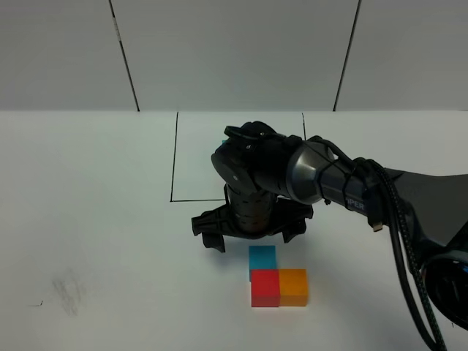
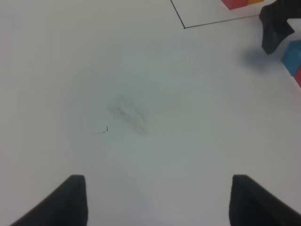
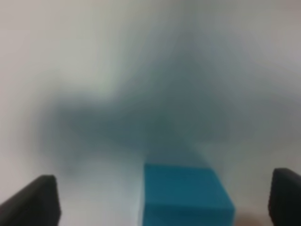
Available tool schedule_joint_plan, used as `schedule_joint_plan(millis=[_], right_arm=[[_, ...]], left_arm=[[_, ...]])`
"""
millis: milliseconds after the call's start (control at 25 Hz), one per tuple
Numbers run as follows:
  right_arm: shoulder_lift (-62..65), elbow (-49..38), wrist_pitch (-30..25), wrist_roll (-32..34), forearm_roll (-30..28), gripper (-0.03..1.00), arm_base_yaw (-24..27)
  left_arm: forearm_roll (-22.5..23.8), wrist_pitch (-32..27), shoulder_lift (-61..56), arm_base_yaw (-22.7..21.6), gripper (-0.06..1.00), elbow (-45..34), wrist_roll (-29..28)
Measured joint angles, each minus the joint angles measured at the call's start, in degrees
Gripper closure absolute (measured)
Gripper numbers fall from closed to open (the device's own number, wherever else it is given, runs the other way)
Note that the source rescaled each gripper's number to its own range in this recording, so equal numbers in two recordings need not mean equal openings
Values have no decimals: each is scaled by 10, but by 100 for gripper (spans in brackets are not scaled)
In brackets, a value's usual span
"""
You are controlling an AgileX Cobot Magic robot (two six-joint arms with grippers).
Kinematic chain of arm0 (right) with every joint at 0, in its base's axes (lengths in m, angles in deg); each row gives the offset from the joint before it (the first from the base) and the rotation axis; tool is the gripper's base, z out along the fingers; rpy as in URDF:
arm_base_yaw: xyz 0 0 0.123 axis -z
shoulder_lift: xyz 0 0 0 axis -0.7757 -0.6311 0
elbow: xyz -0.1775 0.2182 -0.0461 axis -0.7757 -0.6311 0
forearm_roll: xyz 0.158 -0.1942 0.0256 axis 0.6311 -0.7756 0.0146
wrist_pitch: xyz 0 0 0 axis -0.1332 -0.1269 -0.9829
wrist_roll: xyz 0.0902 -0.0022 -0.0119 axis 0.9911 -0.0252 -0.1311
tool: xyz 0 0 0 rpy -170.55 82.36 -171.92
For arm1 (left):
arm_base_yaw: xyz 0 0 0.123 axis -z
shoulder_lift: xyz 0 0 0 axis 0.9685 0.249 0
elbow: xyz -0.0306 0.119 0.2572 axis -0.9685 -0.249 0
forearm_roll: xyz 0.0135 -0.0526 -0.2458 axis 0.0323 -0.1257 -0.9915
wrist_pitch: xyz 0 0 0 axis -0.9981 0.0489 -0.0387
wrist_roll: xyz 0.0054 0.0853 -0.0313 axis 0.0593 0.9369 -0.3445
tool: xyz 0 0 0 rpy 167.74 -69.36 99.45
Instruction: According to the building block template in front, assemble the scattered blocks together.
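On the left part of the desk (image 1: 88, 219) nothing of the task is found, only a faint grey smudge (image 1: 67, 291). The left gripper (image 2: 155, 200) is seen only in its own wrist view, jaws parted over bare surface and nothing held.

Toward the middle, the black outline (image 1: 174, 157) is drawn near the desk's far edge; the building block template (image 2: 240, 4) inside it is mostly hidden by the arm. Nearer the front edge the scattered blocks are gathered: the light blue cube (image 1: 262, 257) touches the red cube (image 1: 265, 288), and the orange cube (image 1: 293, 287) is set against the red one's right side, forming an L.

The placing step is judged finished; a clean withdrawal and a comparison with the template are called for next.

The right gripper (image 1: 248, 228) is held just behind the blue cube, wrist bent downward, jaws spread wide and empty.
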Motion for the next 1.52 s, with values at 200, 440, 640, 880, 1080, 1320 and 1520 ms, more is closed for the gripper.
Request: schedule_joint_plan(millis=[200,440,640,880,1080,1320,1520], right_arm=[[63,41,-82,-35,-71,-2,6],[170,8,-100,-125,-178,-3,81],[248,-19,-100,-225,-262,-3,182],[353,-67,-101,-322,-271,-3,335],[468,-125,-102,-370,-253,1,445],[662,-215,-104,-390,-246,15,487],[859,-290,-104,-387,-210,22,487]], left_arm=[[0,0,0,0,41,0,0],[0,0,0,0,41,0,0],[1,0,0,0,41,0,0],[1,0,0,0,41,0,1],[1,0,0,0,41,0,1],[1,0,0,0,41,0,1],[1,0,0,0,41,0,1]])
